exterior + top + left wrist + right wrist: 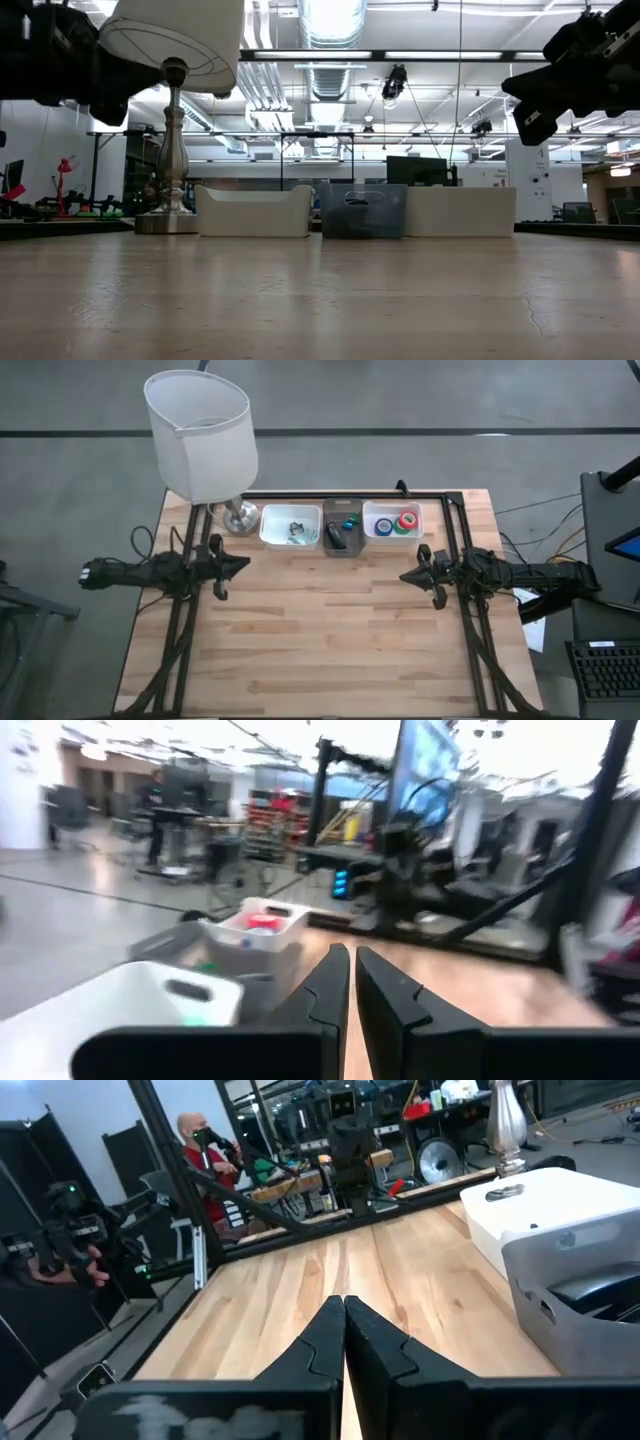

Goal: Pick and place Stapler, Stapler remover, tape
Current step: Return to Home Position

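left fingers (243, 565): mine, up off the bench (330, 650) on its L side, tips aimed at the centre. Pressed nearly together, only a thin slit betw. them, holding nothing.
right fingers (406, 576): up off the bench on the R side, tips facing the left pair, well apart from it. Closed tip to tip, nothing in them.
stapler (335, 537): black, in the grey bin (342, 552), the middle of 3 bins in a row at the far edge. Lying flat, long axis approx. far-to-near across the bench; can't tell which end is the nose.
tape (398, 522): 3 rolls (blue, green, red) bunched in the right white bin (368, 510), holes facing up.
staple removers (297, 532): small bits in the left white bin (266, 525); orientation too small to tell.
writing: none I can read on stapler, tape or bins; too small.
lamp (200, 435): white shade, silver base just beside the left white bin.
person (205, 1155): red top, in the room beyond the bench.
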You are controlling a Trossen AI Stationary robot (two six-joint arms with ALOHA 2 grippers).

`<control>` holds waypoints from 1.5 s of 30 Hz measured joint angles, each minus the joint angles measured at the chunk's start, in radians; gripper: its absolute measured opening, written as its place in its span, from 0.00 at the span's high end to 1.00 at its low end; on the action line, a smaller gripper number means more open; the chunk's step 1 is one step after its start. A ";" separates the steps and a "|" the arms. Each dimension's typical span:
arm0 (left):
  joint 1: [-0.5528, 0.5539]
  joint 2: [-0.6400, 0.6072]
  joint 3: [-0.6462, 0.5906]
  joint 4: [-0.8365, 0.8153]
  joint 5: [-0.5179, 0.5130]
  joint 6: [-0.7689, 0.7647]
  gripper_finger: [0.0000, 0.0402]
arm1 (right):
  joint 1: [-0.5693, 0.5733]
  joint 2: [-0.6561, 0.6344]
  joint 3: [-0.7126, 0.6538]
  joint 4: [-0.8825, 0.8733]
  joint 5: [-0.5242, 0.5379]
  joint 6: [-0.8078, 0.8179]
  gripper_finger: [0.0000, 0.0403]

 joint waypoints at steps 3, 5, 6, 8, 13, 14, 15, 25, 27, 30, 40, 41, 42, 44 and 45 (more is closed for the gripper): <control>0.000 -0.001 -0.011 -0.036 -0.043 0.032 0.94 | 0.000 0.008 0.000 0.001 0.000 -0.002 0.98; 0.000 0.008 -0.007 -0.050 -0.042 0.021 0.94 | 0.000 0.014 0.000 0.000 0.000 -0.003 0.98; 0.000 0.014 -0.007 -0.050 -0.041 0.014 0.94 | 0.000 0.016 0.000 0.000 0.000 -0.003 0.98; 0.000 0.018 -0.007 -0.050 -0.040 0.006 0.94 | 0.000 0.020 0.000 0.001 0.001 -0.003 0.98; 0.000 0.019 -0.007 -0.053 -0.041 0.005 0.94 | 0.000 0.020 0.000 0.000 0.000 -0.003 0.98; 0.000 0.019 -0.007 -0.053 -0.041 0.005 0.94 | 0.000 0.020 0.000 0.000 0.001 -0.003 0.98; 0.000 0.019 -0.007 -0.053 -0.041 0.005 0.94 | 0.000 0.020 0.000 0.000 0.001 -0.003 0.98; 0.000 0.019 -0.007 -0.056 -0.041 0.004 0.94 | 0.000 0.021 0.000 0.000 0.001 -0.003 0.98; 0.000 0.019 -0.008 -0.057 -0.041 0.003 0.94 | 0.000 0.021 0.000 0.000 0.001 -0.003 0.98; 0.000 0.019 -0.008 -0.057 -0.041 0.003 0.94 | 0.000 0.021 0.000 0.000 0.001 -0.003 0.98; 0.000 0.019 -0.008 -0.059 -0.041 0.003 0.94 | 0.000 0.021 0.000 0.000 0.001 -0.003 0.98; 0.000 0.019 -0.008 -0.060 -0.041 0.003 0.94 | 0.000 0.021 0.000 0.000 0.001 -0.003 0.98; 0.000 0.019 -0.008 -0.059 -0.041 0.003 0.94 | 0.000 0.021 0.000 0.000 0.001 -0.003 0.98; 0.000 0.019 -0.008 -0.056 -0.041 0.004 0.94 | 0.000 0.021 0.000 0.000 0.001 -0.003 0.98; 0.000 0.019 -0.008 -0.055 -0.041 0.003 0.94 | 0.000 0.021 0.000 0.000 0.001 -0.003 0.98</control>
